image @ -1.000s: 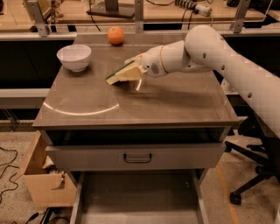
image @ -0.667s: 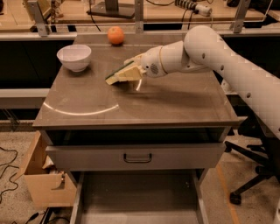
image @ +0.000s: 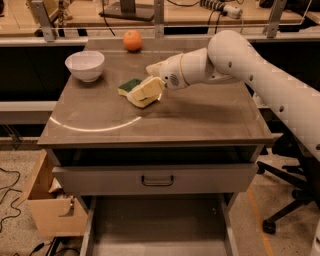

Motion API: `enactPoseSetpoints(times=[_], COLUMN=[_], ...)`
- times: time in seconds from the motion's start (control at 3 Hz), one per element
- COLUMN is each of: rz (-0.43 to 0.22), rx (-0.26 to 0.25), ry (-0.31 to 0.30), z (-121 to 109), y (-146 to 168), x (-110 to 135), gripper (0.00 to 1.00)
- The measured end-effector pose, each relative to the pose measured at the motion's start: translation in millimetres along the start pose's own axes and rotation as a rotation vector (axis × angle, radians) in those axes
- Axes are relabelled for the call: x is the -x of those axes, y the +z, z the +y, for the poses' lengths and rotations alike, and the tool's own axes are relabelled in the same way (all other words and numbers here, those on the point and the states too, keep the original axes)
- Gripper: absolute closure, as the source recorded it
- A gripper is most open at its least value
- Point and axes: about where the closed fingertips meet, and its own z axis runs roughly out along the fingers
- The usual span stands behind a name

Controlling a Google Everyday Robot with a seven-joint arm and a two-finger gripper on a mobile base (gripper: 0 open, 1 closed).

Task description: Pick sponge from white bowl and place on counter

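Hand (image: 142, 84), fingers (image: 146, 93) spread, touches sponge (image: 129, 86) lying green-side up on counter (image: 200, 115), long axis roughly left-right.

This looks like a robotics lab or workshop. A white robot arm (image: 260, 75) reaches in from the right, its tool (image: 143, 89) low over the middle of the grey-brown surface (image: 200, 115) of a cabinet with 1 handled drawer (image: 157, 179). Behind runs a pale wooden bench (image: 190, 15) with metal posts (image: 159, 15) and trailing cables (image: 106, 22). A cardboard box (image: 50, 215) and a wheeled chair base (image: 285, 210) sit on the speckled floor.
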Motion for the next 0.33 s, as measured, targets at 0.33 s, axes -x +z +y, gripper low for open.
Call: enactPoseSetpoints(times=[0.33], rz=[0.0], rx=[0.0], ry=[0.0], z=[0.0], y=[0.1], x=[0.0], gripper=[0.0])
